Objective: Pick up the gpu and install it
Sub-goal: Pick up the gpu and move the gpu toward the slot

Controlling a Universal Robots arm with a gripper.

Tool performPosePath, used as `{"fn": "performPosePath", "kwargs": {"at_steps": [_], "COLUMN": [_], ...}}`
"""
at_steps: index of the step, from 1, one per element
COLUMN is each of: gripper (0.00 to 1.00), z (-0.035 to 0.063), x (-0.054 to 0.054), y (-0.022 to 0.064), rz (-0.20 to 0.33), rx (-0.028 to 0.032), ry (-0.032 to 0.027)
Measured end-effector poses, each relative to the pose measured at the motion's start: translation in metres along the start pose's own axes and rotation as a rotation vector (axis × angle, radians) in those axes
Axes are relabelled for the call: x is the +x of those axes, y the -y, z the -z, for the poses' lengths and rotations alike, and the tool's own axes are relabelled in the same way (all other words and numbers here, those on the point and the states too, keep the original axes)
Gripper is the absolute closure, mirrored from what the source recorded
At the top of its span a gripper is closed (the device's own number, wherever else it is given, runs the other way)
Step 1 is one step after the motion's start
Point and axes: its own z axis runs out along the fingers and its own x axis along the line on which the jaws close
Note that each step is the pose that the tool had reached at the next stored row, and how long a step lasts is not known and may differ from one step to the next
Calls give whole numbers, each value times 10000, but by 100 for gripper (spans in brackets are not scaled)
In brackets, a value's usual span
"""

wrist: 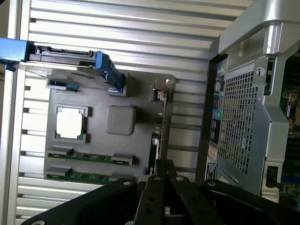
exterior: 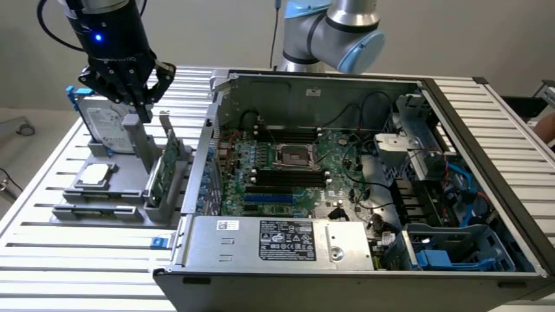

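Observation:
The gpu [exterior: 165,168] stands on edge in a slot of the grey parts holder [exterior: 104,211], green board facing the exterior view's right. My gripper [exterior: 141,112] hangs just above the holder, over the gpu's nearer half and slightly toward the exterior view's left, fingers shut with nothing between them. From the wrist view I look straight down on the gpu [wrist: 159,126] as a thin edge with its silver bracket end [wrist: 161,88] farther off. The black gripper [wrist: 162,165] tips sit together over the card's near end, apart from it.
The holder also carries a silver hard drive in a blue frame [exterior: 108,123], a square processor chip [exterior: 95,174] and memory sticks [wrist: 89,157]. The open computer case [exterior: 208,117] lies just to the exterior view's right, with its motherboard [exterior: 286,175] exposed and a power supply [exterior: 277,240] at the front.

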Motion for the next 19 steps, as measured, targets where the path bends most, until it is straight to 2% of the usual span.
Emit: {"fn": "performPosePath", "kwargs": {"at_steps": [6,7,8,10,11,12,13,14,19], "gripper": [88,83,83,70,70,64,64,58,58], "z": [0,0,0,-2,-5,-8,-14,-31,-120], "x": [0,0,0,2,6,10,16,24,127], "y": [0,0,0,0,-1,-1,-1,-1,-6], "rz": [0,0,0,0,-1,-1,-1,0,-22], "rx": [0,0,0,0,0,5,11,25,44], "ry": [0,0,0,1,1,0,-1,-1,5]}}
